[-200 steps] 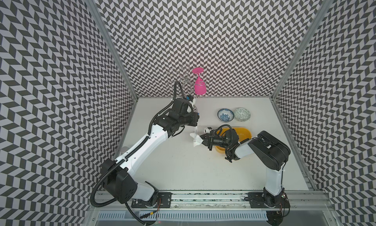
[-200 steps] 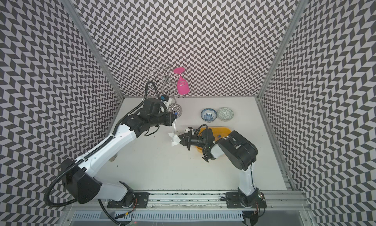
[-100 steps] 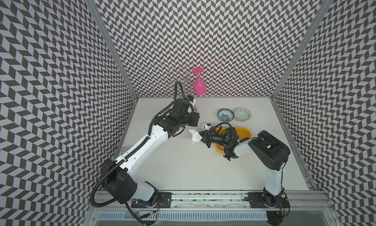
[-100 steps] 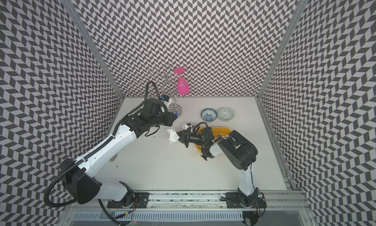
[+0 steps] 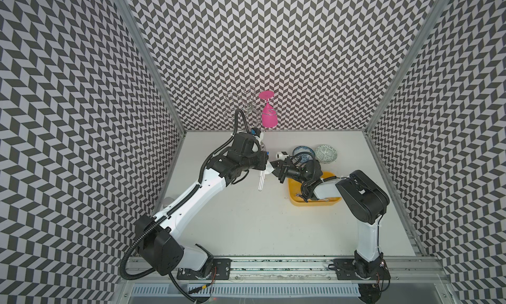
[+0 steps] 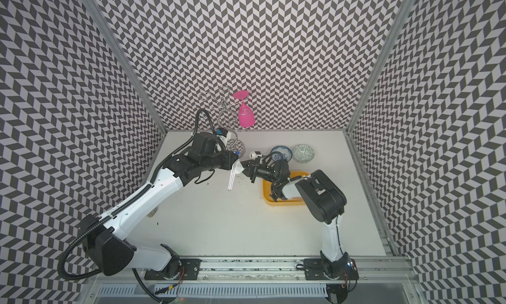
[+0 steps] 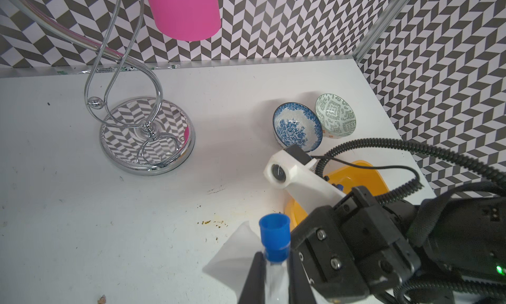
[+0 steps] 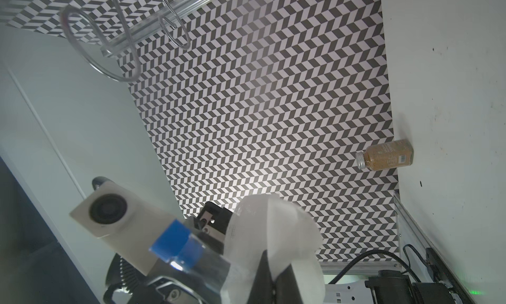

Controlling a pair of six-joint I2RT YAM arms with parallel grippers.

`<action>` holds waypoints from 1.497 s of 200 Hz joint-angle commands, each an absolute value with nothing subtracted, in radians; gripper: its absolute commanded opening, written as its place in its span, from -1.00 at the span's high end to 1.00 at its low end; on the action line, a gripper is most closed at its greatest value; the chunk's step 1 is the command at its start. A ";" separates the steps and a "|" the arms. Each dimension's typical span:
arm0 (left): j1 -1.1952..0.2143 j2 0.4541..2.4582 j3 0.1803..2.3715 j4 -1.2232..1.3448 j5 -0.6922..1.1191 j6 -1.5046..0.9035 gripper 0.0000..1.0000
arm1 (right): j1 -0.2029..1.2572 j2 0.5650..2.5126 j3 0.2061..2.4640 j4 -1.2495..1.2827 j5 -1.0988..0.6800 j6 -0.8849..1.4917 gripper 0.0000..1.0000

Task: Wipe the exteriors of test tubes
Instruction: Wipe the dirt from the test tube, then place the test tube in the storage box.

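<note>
My left gripper (image 5: 264, 165) is shut on a clear test tube (image 5: 261, 180) just below its blue cap (image 7: 274, 235), and the tube hangs down over the table. In the left wrist view the black fingers (image 7: 253, 278) pinch the glass on both sides. My right gripper (image 5: 274, 171) is shut on a crumpled white tissue (image 5: 270, 169) and presses it against the tube's upper part, right beside the left fingers. The right wrist view shows the tissue (image 8: 273, 226) folded over the tube (image 8: 197, 261) near the cap. Other test tubes are in the yellow tray.
A yellow tray (image 5: 315, 204) lies under the right arm, with a blue bowl (image 5: 303, 153) and a green bowl (image 5: 325, 153) behind it. A chrome glass rack (image 7: 147, 141) holding a pink glass (image 5: 269, 116) stands at the back. A spice jar (image 8: 384, 157) stands near the left wall.
The right gripper has carried the tissue along the tube from its lower part up to the capped end. The left gripper and tube have hardly moved.
</note>
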State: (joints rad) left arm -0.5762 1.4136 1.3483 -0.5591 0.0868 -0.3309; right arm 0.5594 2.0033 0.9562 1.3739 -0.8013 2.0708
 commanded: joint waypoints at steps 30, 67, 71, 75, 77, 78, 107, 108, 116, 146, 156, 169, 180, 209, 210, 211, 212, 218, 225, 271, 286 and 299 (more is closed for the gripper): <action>-0.583 1.395 1.341 -0.554 0.069 -0.327 0.88 | 0.498 2.003 0.964 1.401 -0.806 2.217 1.00; -0.583 1.418 1.352 -0.552 0.065 -0.324 0.88 | 0.377 1.906 0.850 1.339 -0.828 2.130 1.00; -0.586 1.421 1.353 -0.551 0.066 -0.324 0.88 | 0.357 1.891 0.840 1.310 -0.835 2.108 1.00; -0.587 1.424 1.353 -0.551 0.064 -0.324 0.88 | 0.337 1.873 0.831 1.278 -0.846 2.080 1.00; -0.588 1.425 1.354 -0.551 0.063 -0.324 0.88 | 0.326 1.865 0.827 1.260 -0.851 2.066 1.00; -0.589 1.426 1.354 -0.551 0.062 -0.324 0.88 | 0.321 1.861 0.826 1.250 -0.853 2.057 1.00; -0.616 1.469 1.378 -0.549 0.039 -0.308 0.88 | 0.194 1.720 0.919 0.649 -0.933 1.576 1.00; -0.618 1.471 1.378 -0.548 0.038 -0.307 0.88 | 0.191 1.715 0.929 0.610 -0.931 1.544 1.00; -0.631 1.494 1.393 -0.548 0.031 -0.302 0.88 | 0.174 1.685 1.027 0.300 -0.904 1.289 1.00; -0.698 1.617 1.472 -0.533 0.010 -0.281 0.88 | 0.166 1.656 1.342 -0.434 -0.639 0.678 1.00; -0.730 1.664 1.509 -0.526 -0.002 -0.268 0.88 | 0.144 1.619 1.324 -0.470 -0.605 0.642 1.00; -0.773 1.739 1.559 -0.520 -0.021 -0.246 0.88 | 0.103 1.550 1.265 -0.474 -0.566 0.633 1.00; -0.804 1.805 1.609 -0.521 -0.030 -0.227 0.88 | 0.065 1.496 1.223 -0.489 -0.525 0.619 1.00; -0.878 1.965 1.744 -0.530 -0.068 -0.167 0.88 | -0.030 1.399 1.174 -0.566 -0.441 0.555 1.00; -0.880 1.970 1.747 -0.529 -0.069 -0.165 0.88 | -0.033 1.396 1.174 -0.569 -0.439 0.553 1.00; -0.883 1.975 1.750 -0.527 -0.070 -0.162 0.88 | -0.037 1.394 1.173 -0.571 -0.437 0.550 1.00; -0.885 1.981 1.755 -0.527 -0.070 -0.160 0.88 | -0.039 1.392 1.172 -0.575 -0.434 0.547 1.00; -0.900 2.010 1.777 -0.522 -0.077 -0.147 0.88 | -0.054 1.379 1.169 -0.591 -0.422 0.532 1.00; -0.919 2.042 1.807 -0.520 -0.089 -0.122 0.88 | -0.071 1.367 1.166 -0.612 -0.405 0.519 1.00; -1.039 2.232 1.962 -0.528 -0.239 0.045 0.88 | -0.139 1.341 1.164 -0.698 -0.379 0.443 1.00; -1.071 2.266 1.969 -0.502 -0.279 0.098 0.88 | -0.146 1.334 1.163 -0.698 -0.374 0.445 1.00; -1.080 2.285 1.974 -0.486 -0.286 0.106 0.88 | -0.147 1.335 1.166 -0.699 -0.374 0.442 1.00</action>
